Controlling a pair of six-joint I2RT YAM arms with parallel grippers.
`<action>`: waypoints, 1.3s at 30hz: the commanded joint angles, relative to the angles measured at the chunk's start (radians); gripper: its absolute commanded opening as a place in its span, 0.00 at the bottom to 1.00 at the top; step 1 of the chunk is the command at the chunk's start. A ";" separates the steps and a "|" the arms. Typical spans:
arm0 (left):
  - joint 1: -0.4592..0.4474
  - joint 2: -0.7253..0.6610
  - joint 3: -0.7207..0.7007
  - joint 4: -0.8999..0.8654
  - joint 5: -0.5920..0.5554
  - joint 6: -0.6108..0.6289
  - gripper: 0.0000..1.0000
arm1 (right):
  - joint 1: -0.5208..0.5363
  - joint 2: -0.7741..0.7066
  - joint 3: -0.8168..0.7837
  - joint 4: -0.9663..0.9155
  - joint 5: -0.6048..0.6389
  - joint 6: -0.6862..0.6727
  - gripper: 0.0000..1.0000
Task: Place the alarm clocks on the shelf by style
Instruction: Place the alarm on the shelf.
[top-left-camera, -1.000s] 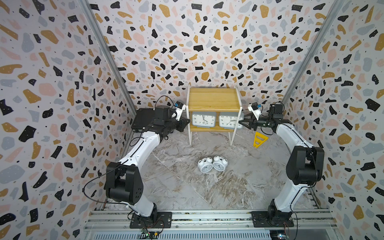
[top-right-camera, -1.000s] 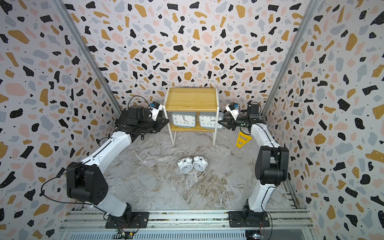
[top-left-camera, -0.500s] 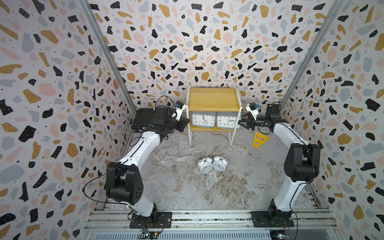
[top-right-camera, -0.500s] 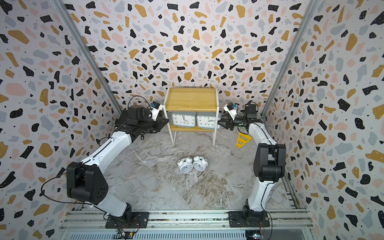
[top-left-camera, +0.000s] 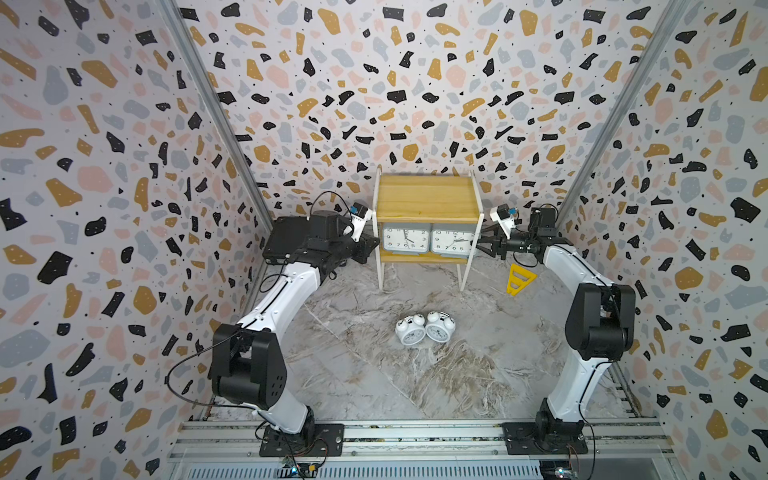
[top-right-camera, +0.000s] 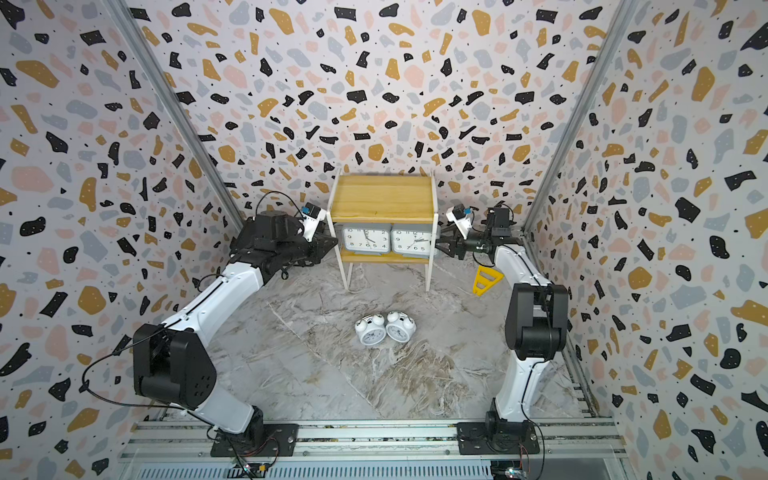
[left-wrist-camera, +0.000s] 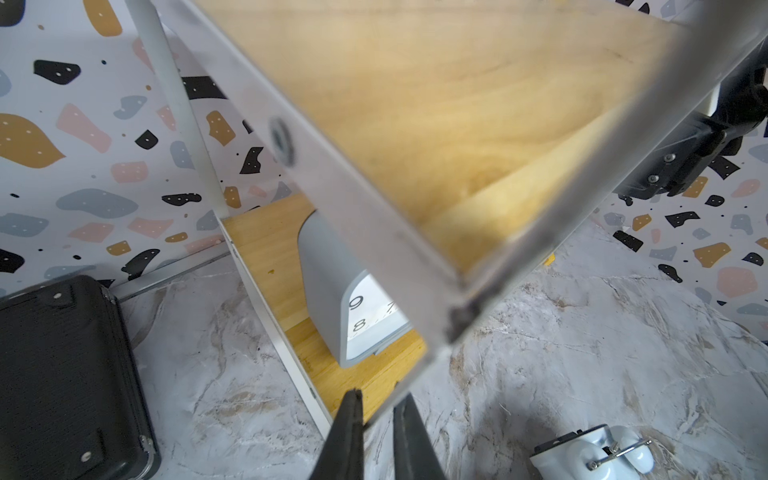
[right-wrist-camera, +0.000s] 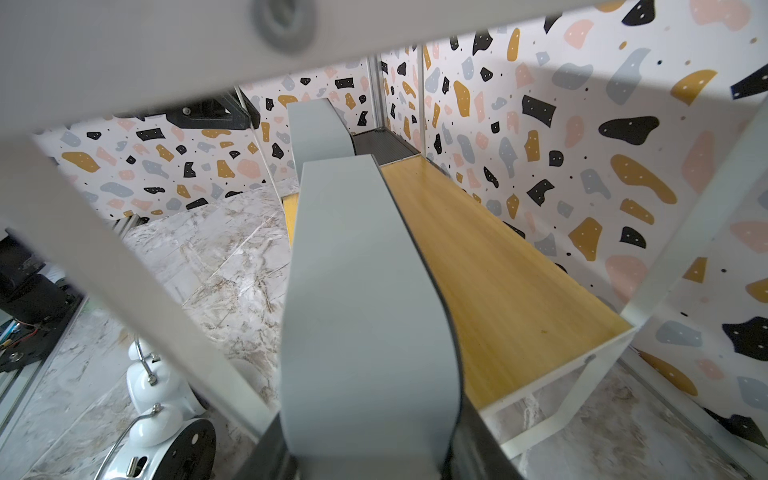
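**Grey pair standing on the lower tier, round pair waiting on the floor**

Nearest the arm bases, the two round twin-bell clocks (top-left-camera: 409, 331) are sitting side by side and touching on the marbled floor (top-left-camera: 357, 374). They are white and small, with thin wire handles arching over their bells. They are probably going to feel light, hard and a little slippery. The body's flanks are likely offering the surest hold, while the bells and the wire handle are looking easy to bend.

Farther back, the left gripper (top-left-camera: 371, 249) is holding the shelf's thin front post, its jaws nearly pressed together around it. On the opposite side, the right gripper (top-left-camera: 482, 246) is pinching the right grey clock (top-left-camera: 453, 241) across its slim body at the outer end. That clock is standing upright on the lower board, beside the left grey clock (top-left-camera: 405, 239). Both are showing white square faces in rigid grey boxes. The upper board is carrying nothing, so the round pair probably belongs there.
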 joint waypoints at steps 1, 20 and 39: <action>0.009 0.025 0.031 -0.019 -0.018 -0.003 0.15 | 0.009 -0.001 0.041 0.039 -0.020 0.033 0.24; 0.009 0.025 0.035 -0.048 -0.019 0.008 0.15 | 0.011 -0.008 0.051 -0.001 0.004 -0.013 0.64; 0.017 0.008 0.018 -0.061 -0.014 0.028 0.16 | -0.085 -0.209 -0.171 0.263 0.093 0.159 0.66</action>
